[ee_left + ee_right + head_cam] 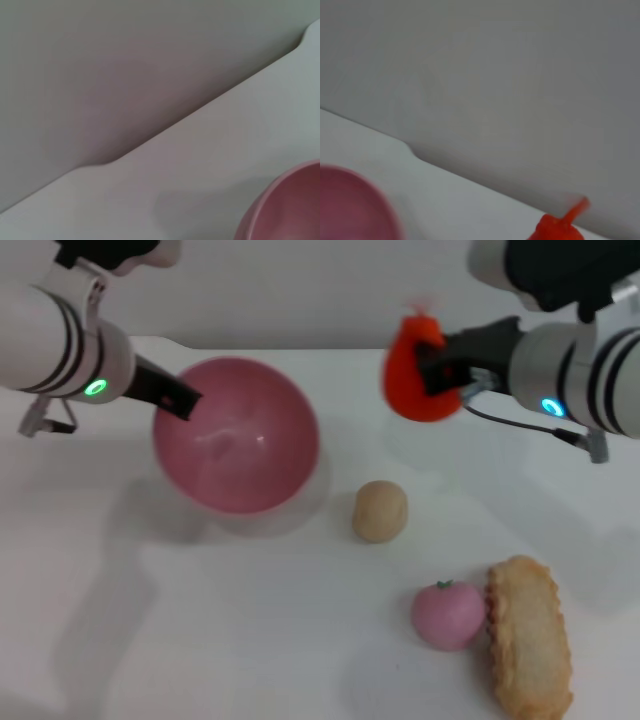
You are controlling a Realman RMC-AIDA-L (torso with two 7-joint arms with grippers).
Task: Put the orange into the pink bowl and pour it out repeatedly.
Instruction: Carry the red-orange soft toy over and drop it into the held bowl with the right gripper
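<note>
Stretching across the whole scene, the white bench (250, 640) carries everything. On its left half the pink bowl (237, 435) is tipped, its mouth turned up toward the head camera, and its rim is clamped by the left hand (178, 400), fingers closed on the edge. At the near right a pale pastry (530, 635) lies lengthwise, touching a pink peach (449, 614) just beside it. High on the right, well clear of the bench, the orange (417, 370) is held in the air, stem up, pinched by the right hand (440, 365). Between the bowl and the peach a beige ball (380, 510) is seen, apart from both.
</note>
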